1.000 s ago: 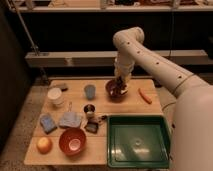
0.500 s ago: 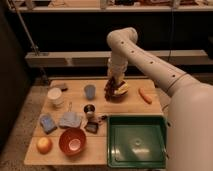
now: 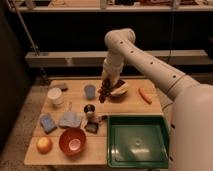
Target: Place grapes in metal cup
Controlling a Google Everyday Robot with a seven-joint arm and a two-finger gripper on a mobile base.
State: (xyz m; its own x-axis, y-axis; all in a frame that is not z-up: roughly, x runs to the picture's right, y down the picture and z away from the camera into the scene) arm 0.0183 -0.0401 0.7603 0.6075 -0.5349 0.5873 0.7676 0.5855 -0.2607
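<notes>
Transport step: the gripper [image 3: 107,84] sat over the far-middle tabletop [image 3: 131,107], jaws apparently pinching the top of the grapes [image 3: 103,93], which hung just right of the blue tumbler [image 3: 90,91] and beside a dark red bowl. Next move called for a short shift near and left to centre over the metal cup [image 3: 90,110], then lower and release. Count: 1 bunch of grapes, 1 metal cup, 1 blue tumbler, 1 white cup [image 3: 56,96], 1 carrot [image 3: 145,95].

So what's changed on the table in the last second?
The gripper has moved the grapes slightly left, away from the shallow bowl, clamped between its fingers. The metal cup, carrot and green tray have not moved.
</notes>
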